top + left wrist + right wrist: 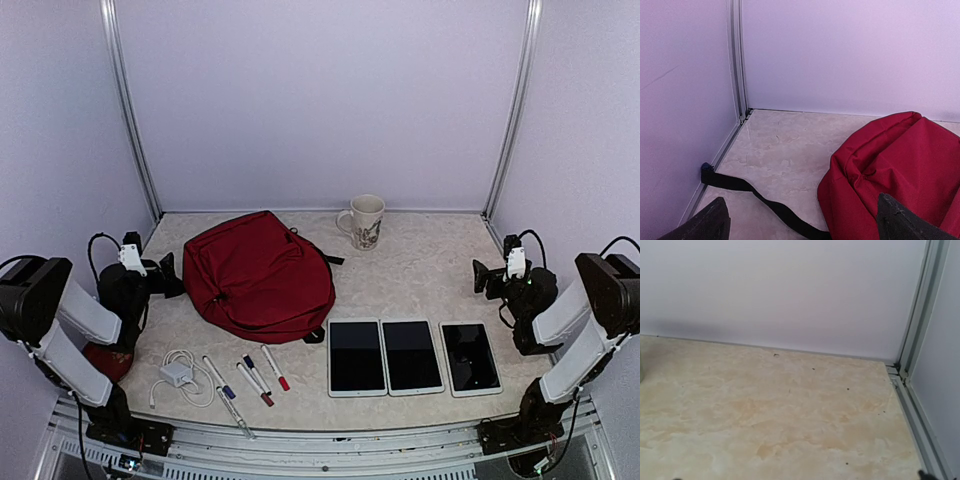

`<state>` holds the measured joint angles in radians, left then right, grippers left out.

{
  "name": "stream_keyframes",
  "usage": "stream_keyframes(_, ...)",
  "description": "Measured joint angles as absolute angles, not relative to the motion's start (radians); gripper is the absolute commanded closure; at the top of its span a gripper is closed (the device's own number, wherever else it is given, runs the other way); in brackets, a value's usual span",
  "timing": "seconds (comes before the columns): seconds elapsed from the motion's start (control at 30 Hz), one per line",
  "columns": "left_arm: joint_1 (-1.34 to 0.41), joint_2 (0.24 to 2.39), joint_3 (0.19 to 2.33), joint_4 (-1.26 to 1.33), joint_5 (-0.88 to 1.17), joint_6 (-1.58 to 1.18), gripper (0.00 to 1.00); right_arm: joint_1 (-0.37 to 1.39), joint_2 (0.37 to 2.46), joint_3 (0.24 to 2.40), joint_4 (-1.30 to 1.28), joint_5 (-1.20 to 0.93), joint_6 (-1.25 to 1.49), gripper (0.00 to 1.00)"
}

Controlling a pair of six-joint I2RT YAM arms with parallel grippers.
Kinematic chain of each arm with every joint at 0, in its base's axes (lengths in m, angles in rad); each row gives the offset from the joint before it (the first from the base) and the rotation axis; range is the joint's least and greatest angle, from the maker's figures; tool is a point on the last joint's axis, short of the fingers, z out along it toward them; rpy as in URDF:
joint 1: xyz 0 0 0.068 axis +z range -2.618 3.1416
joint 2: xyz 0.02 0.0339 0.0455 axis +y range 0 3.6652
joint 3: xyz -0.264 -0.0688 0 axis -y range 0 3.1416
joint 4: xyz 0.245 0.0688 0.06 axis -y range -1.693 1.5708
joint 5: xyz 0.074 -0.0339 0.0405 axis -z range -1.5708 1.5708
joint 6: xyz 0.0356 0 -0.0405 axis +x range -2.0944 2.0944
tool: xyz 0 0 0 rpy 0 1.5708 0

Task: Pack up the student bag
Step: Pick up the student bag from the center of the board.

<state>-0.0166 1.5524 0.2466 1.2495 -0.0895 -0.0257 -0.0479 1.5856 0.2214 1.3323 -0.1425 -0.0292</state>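
Pens (253,382) and tablets (411,357) are lying nearest, before the student bag (262,275); left pincer (168,273) and right pincer (484,277) are gaping empty; print on the mug (365,221) is defying reading.

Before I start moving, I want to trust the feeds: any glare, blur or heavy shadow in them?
Top view: even purplish light, sharp, no strong glare on the tablets. Left wrist view: backpack sharp, fingertips at the bottom edge dark and blurred. Right wrist view: table slightly soft, faint shadow low on the wall at left.
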Motion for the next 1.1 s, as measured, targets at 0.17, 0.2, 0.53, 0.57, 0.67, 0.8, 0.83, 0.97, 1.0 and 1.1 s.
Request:
stream_keyframes(0.17,-0.012,1.538,0.274,1.179,-0.079,-0.025,0.01,-0.048,1.586,0.222,1.331,-0.143,-0.030,0.00)
stream_keyframes(0.2,-0.016,1.525,0.303,1.121,-0.089,-0.026,0.01,-0.048,1.586,0.222,1.331,-0.142,-0.030,0.00)
stream_keyframes(0.53,-0.144,1.142,0.631,0.630,-0.037,-0.006,0.01,-0.047,1.240,0.532,0.798,-0.212,0.229,0.23)
stream_keyframes(0.57,-0.161,1.100,0.648,0.587,-0.012,-0.002,0.02,-0.040,1.216,0.581,0.760,-0.245,0.313,0.25)
stream_keyframes(0.67,-0.208,1.042,0.675,0.498,0.020,0.026,0.01,0.051,1.210,0.691,0.619,-0.260,0.450,0.25)
stream_keyframes(0.8,-0.320,1.031,0.683,0.390,0.049,0.094,0.01,0.346,1.290,0.848,0.365,-0.157,0.581,0.10)
stream_keyframes(0.83,-0.345,1.036,0.683,0.364,0.053,0.109,0.01,0.420,1.322,0.878,0.318,-0.136,0.610,0.07)
stream_keyframes(0.97,-0.386,1.048,0.683,0.295,0.073,0.130,0.01,0.656,1.513,1.022,0.138,-0.061,0.706,0.00)
stream_keyframes(1.0,-0.390,1.050,0.683,0.285,0.074,0.129,0.01,0.689,1.565,1.058,0.109,-0.054,0.723,0.00)
stream_keyframes(1.1,-0.402,1.050,0.683,0.268,0.076,0.129,0.01,0.773,1.781,1.209,0.017,-0.060,0.782,0.00)
